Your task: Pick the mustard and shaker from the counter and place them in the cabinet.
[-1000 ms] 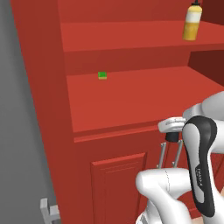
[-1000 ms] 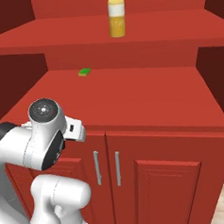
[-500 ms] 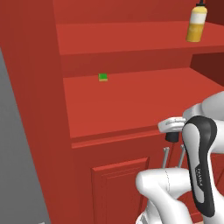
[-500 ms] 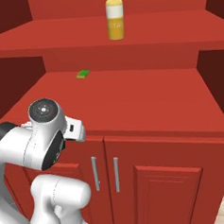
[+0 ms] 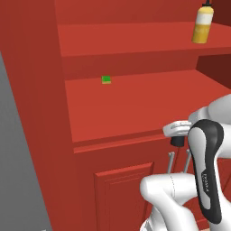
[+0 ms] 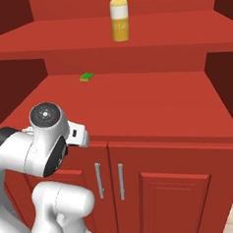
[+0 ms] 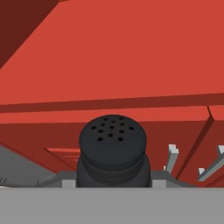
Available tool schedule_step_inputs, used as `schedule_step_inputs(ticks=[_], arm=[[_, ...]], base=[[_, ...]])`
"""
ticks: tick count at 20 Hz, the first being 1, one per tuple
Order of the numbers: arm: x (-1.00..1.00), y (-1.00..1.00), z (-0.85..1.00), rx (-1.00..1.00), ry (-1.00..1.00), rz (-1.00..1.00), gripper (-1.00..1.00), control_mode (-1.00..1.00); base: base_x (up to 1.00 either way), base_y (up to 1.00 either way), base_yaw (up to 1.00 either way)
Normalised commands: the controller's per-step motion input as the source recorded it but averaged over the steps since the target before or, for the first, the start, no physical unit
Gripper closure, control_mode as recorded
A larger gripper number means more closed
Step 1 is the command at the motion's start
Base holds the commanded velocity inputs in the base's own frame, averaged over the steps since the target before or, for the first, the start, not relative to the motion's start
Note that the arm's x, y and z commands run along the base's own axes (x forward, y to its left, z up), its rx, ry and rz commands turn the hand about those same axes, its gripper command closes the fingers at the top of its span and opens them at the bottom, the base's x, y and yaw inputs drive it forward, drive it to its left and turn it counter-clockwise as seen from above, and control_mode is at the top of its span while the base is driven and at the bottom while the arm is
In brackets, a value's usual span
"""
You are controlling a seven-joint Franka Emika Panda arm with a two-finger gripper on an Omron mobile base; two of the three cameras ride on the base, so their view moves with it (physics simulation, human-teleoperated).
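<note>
Altogether: one mustard, one shaker, one green block.

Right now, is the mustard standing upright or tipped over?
Upright. The mustard stands on its base on the upper shelf, dark cap pointing up.

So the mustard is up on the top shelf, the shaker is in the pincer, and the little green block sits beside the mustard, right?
Not quite: the green block lies alone on the lower shelf, as the right base view shows. The mustard on the top shelf and the shaker in the pincer are right.
</note>
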Motion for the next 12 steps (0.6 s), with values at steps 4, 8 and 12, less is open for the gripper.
schedule_step_inputs(ticks=[4, 8, 12], arm=[[-0.01, 0.0, 0.01, 0.0, 0.0, 0.0, 1.0, -1.0], [-0.01, 0.0, 0.04, 0.0, -0.02, 0.0, 1.0, -1.0], [0.0, 0.0, 0.0, 0.0, -0.1, 0.0, 1.0, -1.0]], base=[[0.0, 0.0, 0.0], [0.0, 0.0, 0.0], [0.0, 0.0, 0.0]])
